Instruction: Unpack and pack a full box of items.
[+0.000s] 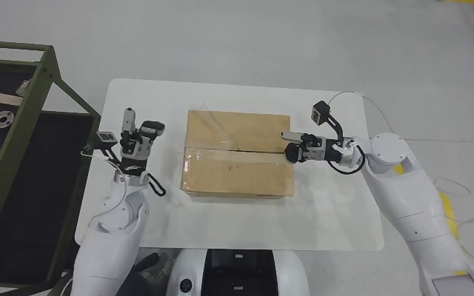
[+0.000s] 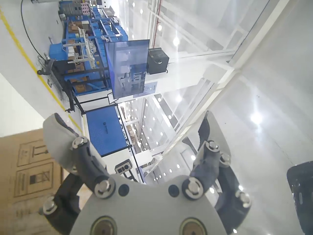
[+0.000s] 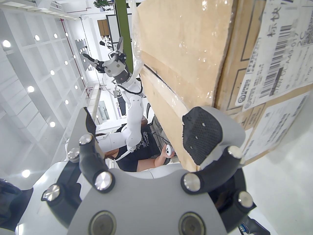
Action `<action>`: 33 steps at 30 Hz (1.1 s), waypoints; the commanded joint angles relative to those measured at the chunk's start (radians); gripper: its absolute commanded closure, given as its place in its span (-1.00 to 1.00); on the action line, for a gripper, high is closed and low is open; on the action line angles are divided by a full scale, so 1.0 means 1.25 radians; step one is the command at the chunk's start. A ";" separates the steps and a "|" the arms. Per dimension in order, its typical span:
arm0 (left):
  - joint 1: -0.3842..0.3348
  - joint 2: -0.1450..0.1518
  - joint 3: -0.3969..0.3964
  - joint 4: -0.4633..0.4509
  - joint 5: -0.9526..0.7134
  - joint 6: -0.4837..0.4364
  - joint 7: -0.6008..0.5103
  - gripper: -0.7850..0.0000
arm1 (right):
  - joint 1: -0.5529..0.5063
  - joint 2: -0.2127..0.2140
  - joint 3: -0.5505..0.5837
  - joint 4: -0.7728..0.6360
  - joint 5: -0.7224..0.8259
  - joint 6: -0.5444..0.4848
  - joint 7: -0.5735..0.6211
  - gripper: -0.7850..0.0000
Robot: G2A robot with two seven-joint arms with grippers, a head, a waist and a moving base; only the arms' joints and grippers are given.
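**Box [image 1: 235,159] shut at mid-surface, both tools spread and empty**

Box: brown cardboard, lying flat on the white surface [image 1: 333,214], roughly at its centre. Top flaps are down and meet in a seam [image 1: 237,151] that runs from one short end to the other. Clear glossy tape [image 3: 185,32] covers the seam and the flap faces beside it. A loose strip of clear film [image 1: 216,124] stands up from the far flap, toward the left end. The right end face carries white shipping labels [image 3: 283,42]. The left end face shows printed handling marks [image 2: 31,172].

Left tool [image 1: 138,135]: beside the box's left end and apart from it, with bare surface between. Fingers are spread wide with nothing between them. The tool is tipped upward, and its wrist view looks out into the hall with the cardboard at one corner.

Right tool [image 3: 144,121]: at the box's right end, level with the seam. Fingers are spread and hold nothing. One padded fingertip [image 3: 203,133] sits at the top edge of that end face; I cannot tell whether it touches the cardboard. The other finger stands clear of the box.

Surroundings: a green metal frame [image 1: 41,81] stands off the left side of the surface, with a dark panel [image 1: 37,192] next to it. A thin white cable [image 1: 385,111] arcs from the right arm past the far right corner of the surface
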 commanded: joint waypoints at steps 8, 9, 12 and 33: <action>-0.047 0.007 -0.082 0.086 -0.013 0.051 -0.026 -1.00 | 0.000 0.000 0.000 0.000 0.000 0.000 0.000 -1.00; -0.051 0.008 -0.089 0.092 -0.014 0.056 -0.030 -1.00 | 0.000 0.000 0.000 0.000 0.000 0.000 0.000 -1.00; -0.061 0.010 -0.108 0.107 -0.015 0.070 -0.043 -1.00 | 0.000 0.000 0.000 0.000 0.000 0.000 0.000 -1.00; -0.066 0.026 -0.264 0.078 -0.057 0.136 -0.141 -1.00 | 0.000 0.000 0.000 0.000 0.000 0.000 0.000 -1.00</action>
